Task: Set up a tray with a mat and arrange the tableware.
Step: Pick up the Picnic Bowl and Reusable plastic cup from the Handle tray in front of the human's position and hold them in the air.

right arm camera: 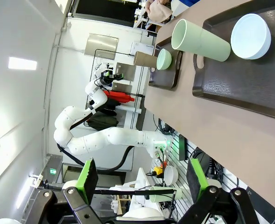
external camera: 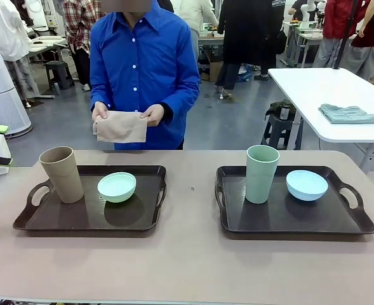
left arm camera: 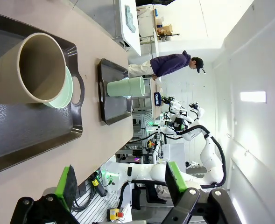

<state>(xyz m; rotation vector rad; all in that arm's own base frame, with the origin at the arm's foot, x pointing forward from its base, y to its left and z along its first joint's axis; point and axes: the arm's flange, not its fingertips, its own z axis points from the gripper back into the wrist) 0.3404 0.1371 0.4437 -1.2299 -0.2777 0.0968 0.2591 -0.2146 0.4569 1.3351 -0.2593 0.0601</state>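
Tan cup (external camera: 61, 173) upright on left tray (external camera: 79, 219), mint bowl (external camera: 117, 187) just beside | sage cup (external camera: 261, 173), blue bowl (external camera: 307, 184) on right tray (external camera: 301, 219) | mat (external camera: 121, 126) in person's hands (external camera: 153, 115), far side of desk (external camera: 187, 267) | left pincer (left arm camera: 120, 169) released, empty, nearer left tray, well apart | right pincer (right arm camera: 142, 164) released, empty, nearer sage cup

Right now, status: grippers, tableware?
Left gripper open, right gripper open. Tan cup, mint bowl on left tray; green cup, blue bowl on right tray. Person holds beige cloth.

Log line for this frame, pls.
left tray: tan cup, mint bowl; right tray: sage cup, pale blue bowl; beige mat: in person's hands; left pincer: open, empty; right pincer: open, empty
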